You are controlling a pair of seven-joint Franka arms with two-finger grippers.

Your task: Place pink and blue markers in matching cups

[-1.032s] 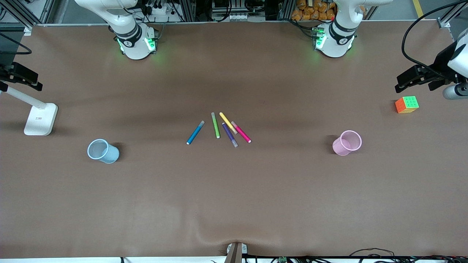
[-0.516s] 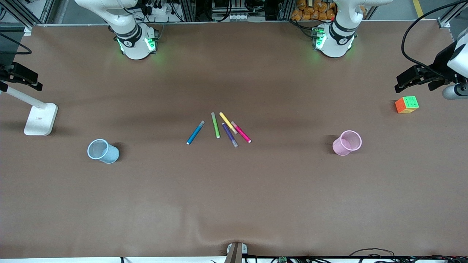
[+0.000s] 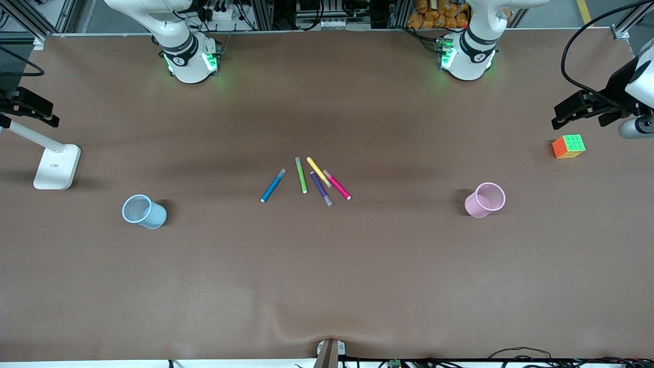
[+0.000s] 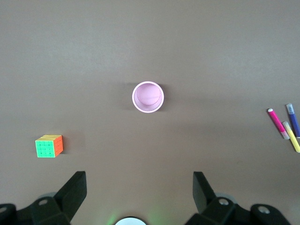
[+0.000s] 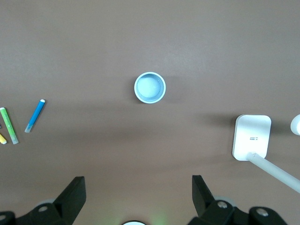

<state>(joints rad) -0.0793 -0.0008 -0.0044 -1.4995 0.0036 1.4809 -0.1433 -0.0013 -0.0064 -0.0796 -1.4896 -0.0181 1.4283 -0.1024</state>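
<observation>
The pink marker (image 3: 337, 184) and the blue marker (image 3: 273, 185) lie flat in a fan of pens at the table's middle. An upright pink cup (image 3: 484, 200) stands toward the left arm's end, and a light blue cup (image 3: 144, 211) toward the right arm's end. My left gripper (image 4: 139, 187) hangs open and empty high over bare table; its view shows the pink cup (image 4: 148, 97) and the pink marker (image 4: 276, 122). My right gripper (image 5: 138, 187) is likewise open and empty up high, seeing the blue cup (image 5: 150, 87) and the blue marker (image 5: 35, 115). Both grippers show in the front view.
Green (image 3: 301, 175), yellow (image 3: 318, 171) and purple (image 3: 321, 188) markers lie between the blue and pink ones, the yellow nearest the pink. A colour cube (image 3: 568, 146) sits at the left arm's end, a white stand base (image 3: 57, 166) at the right arm's end.
</observation>
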